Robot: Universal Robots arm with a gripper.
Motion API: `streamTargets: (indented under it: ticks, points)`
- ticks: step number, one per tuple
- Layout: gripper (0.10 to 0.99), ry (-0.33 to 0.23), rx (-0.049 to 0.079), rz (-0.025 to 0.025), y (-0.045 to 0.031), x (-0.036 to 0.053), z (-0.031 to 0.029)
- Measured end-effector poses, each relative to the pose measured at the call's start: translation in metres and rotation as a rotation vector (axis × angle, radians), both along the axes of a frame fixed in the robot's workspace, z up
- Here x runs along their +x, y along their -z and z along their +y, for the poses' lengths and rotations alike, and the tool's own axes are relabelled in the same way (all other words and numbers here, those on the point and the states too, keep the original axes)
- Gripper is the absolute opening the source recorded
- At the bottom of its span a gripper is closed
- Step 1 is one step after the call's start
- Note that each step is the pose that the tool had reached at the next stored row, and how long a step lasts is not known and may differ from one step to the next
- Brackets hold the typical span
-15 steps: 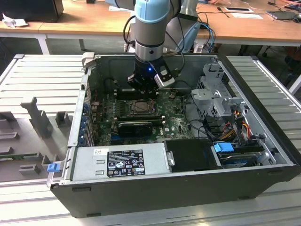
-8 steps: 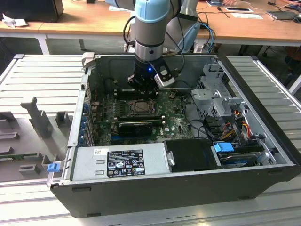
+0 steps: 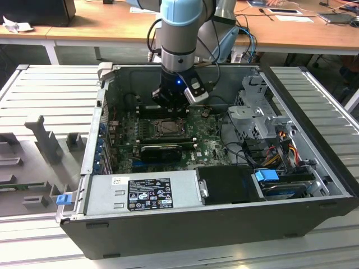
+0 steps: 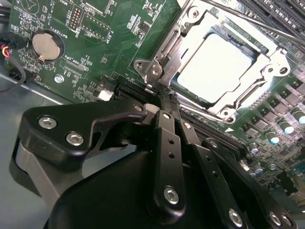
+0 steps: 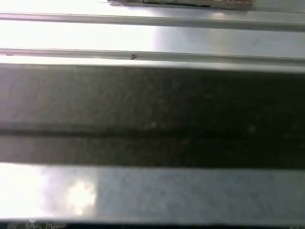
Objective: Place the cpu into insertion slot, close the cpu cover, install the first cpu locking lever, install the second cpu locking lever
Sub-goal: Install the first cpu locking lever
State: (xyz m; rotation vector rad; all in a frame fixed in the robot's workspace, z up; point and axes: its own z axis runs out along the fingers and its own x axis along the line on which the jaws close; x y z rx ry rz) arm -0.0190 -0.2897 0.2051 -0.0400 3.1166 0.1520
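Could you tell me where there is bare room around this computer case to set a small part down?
The ribbed grey table is bare beyond the case on the exterior view's left, behind the grey fixtures, and along the right edge. Inside it is crowded: the gripper hangs over the insertion slot, and cables and the drive cage fill the right.

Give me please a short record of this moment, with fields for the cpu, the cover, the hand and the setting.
cpu: the cpu lies flat in the insertion slot
cover: the cpu cover is down, framing the chip
hand: the hand has fingers together, with the tips at the cover's corner near the hinge
setting: open computer case; motherboard with a coin cell battery
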Motion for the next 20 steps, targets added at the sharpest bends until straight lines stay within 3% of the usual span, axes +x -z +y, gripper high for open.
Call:
streamTargets:
  ticks: [4,10,16,20]
  points:
    - [0.106,0.000,-0.014,-0.0001,0.0020,0.0002,0.0010]
    - [0.106,0.000,-0.018,0.0001,0.0024,0.0002,0.0014]
    - [0.106,0.000,-0.017,-0.0003,-0.0088,-0.0004,0.0015]
    - [0.106,0.000,-0.010,-0.0049,-0.0172,-0.0071,0.0015]
